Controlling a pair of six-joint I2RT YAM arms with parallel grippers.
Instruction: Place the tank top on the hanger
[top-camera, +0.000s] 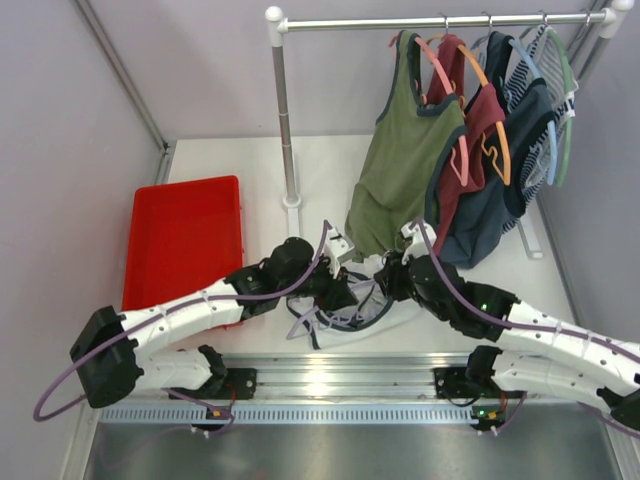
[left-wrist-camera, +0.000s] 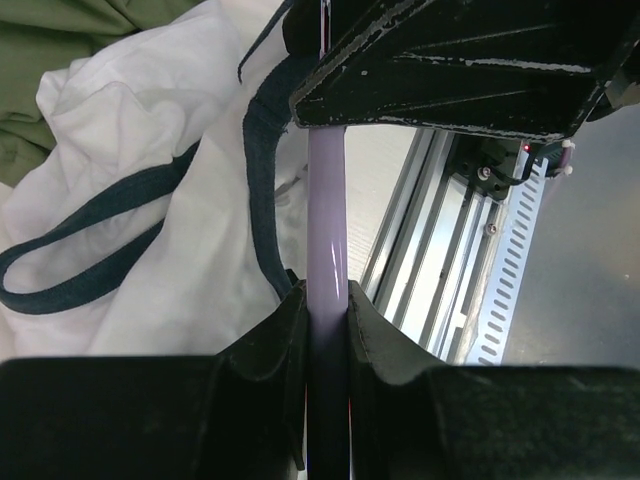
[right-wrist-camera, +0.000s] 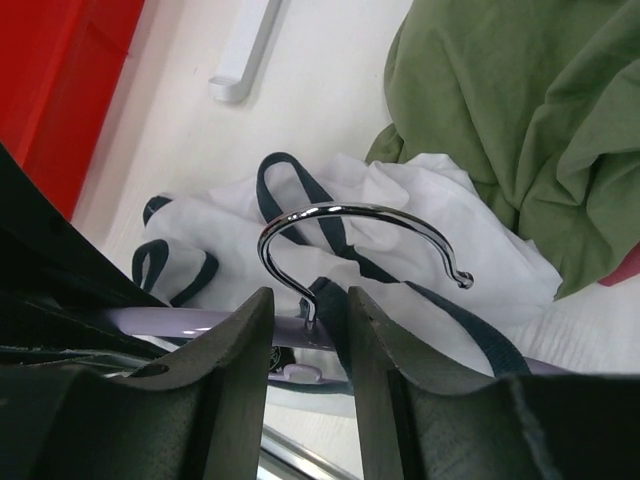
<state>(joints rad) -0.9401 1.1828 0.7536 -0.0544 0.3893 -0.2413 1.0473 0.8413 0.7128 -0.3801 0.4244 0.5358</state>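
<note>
The white tank top (top-camera: 352, 318) with navy trim lies crumpled on the table between my two grippers; it also shows in the left wrist view (left-wrist-camera: 130, 130) and the right wrist view (right-wrist-camera: 420, 190). My left gripper (top-camera: 340, 292) (left-wrist-camera: 326, 295) is shut on the lavender hanger (left-wrist-camera: 327, 210), clamping its thin bar. My right gripper (top-camera: 388, 278) (right-wrist-camera: 310, 300) is open; the hanger's chrome hook (right-wrist-camera: 350, 212) rises just beyond its fingertips, with the hook's stem and a navy strap in the gap. The hanger's lavender bar runs across behind the fingers, over the cloth.
A red bin (top-camera: 185, 250) sits at the left. A clothes rack with its post (top-camera: 285, 120) stands behind, holding an olive-green top (top-camera: 400, 170), a maroon top (top-camera: 480, 120) and dark garments on coloured hangers. The green top's hem hangs close to the grippers. An aluminium rail (top-camera: 330, 380) runs along the near edge.
</note>
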